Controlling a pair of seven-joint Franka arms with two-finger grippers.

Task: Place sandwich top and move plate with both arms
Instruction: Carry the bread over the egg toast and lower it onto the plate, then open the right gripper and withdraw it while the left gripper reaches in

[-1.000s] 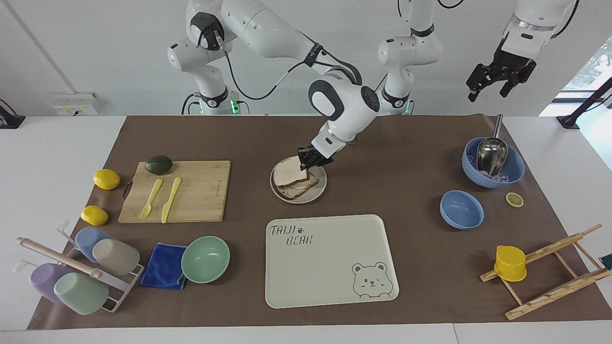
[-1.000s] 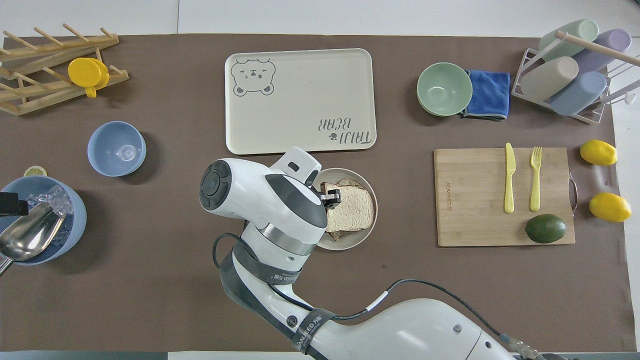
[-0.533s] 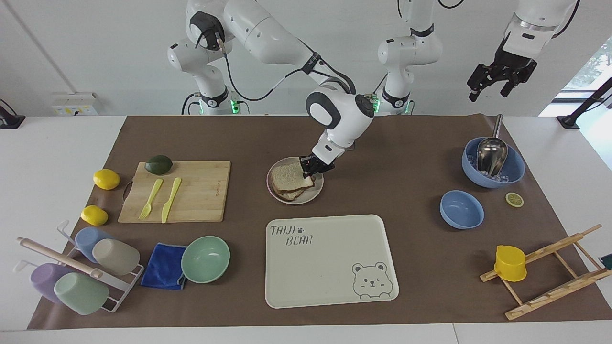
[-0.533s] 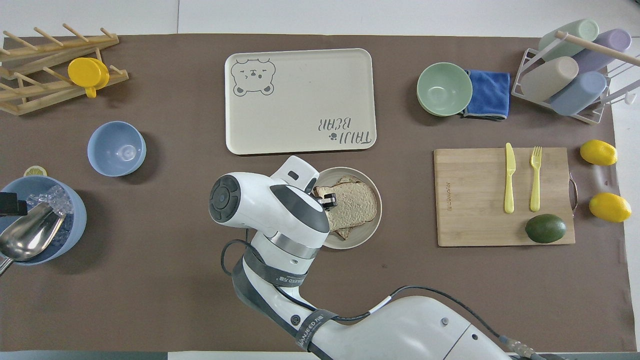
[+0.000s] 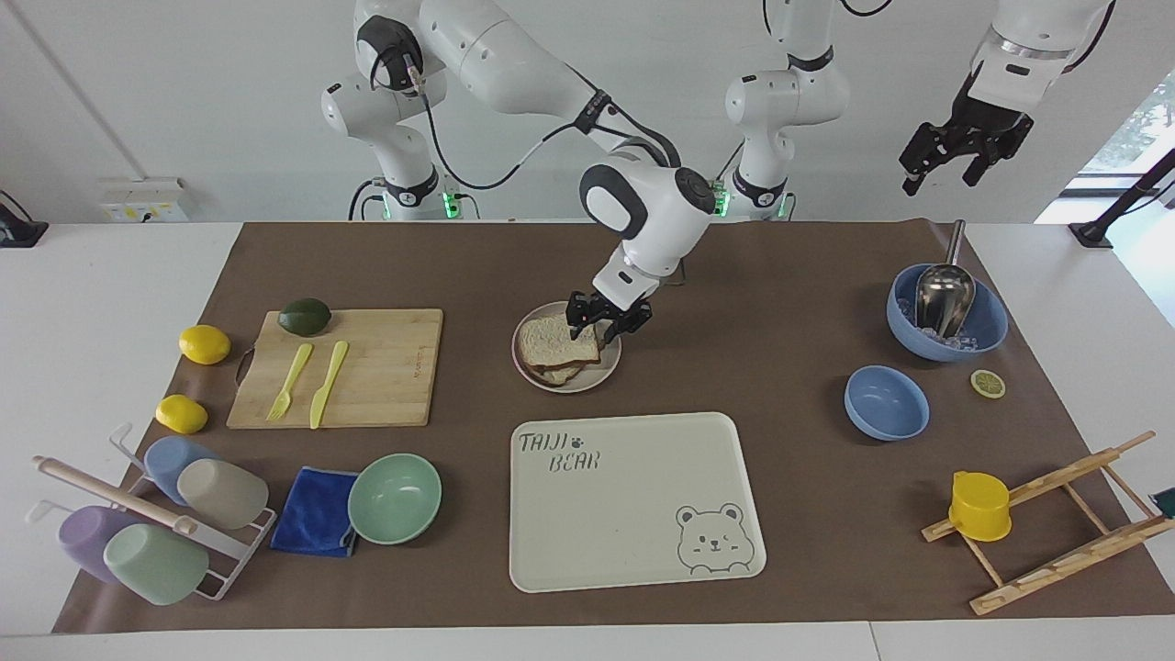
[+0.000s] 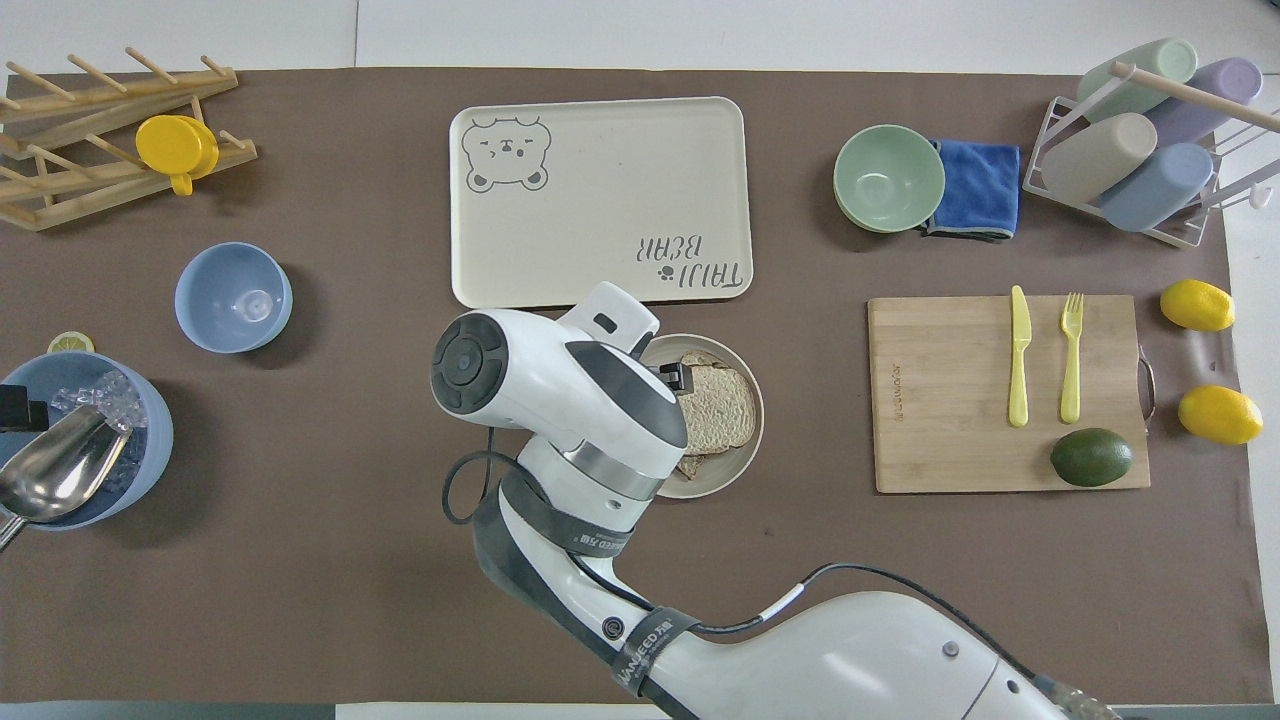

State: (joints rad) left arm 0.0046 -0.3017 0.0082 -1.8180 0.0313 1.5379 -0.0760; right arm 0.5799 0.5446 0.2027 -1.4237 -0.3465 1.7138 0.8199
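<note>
the bread top (image 5: 549,340) lies on the lower slice on the plate (image 5: 601,372), mid-table, nearer the robots than the tray (image 5: 633,500). so the first step looks done. the right gripper (image 5: 609,317) hangs over the plate's edge, jaws spread, holding nothing. the left gripper (image 5: 959,151) waits high over its end of the table, jaws spread. moving the plate with both arms is left.

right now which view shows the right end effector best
The facing view: the right end effector shows whole, open, over the plate's edge just above the bread. In the overhead view the arm's own wrist hides it; only a black tip shows beside the bread.
</note>
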